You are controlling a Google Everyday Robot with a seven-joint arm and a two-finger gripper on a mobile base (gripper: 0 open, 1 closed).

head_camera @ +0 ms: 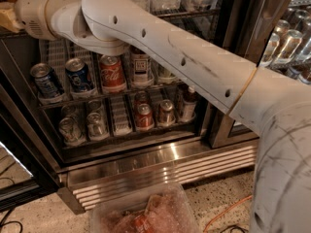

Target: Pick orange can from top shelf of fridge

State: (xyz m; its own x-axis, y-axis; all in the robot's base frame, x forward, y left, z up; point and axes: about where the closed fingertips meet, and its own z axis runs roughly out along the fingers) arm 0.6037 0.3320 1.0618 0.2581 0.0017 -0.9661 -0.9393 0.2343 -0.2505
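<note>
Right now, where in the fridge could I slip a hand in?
One bare lane on the lower rack, between the silver cans and the red can. The rack above is packed along its front. Gripper hidden past the wrist, upper left.

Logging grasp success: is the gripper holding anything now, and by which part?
It cannot be told: the gripper lies beyond the white cylindrical wrist at the upper-left frame edge, out of view.
</note>
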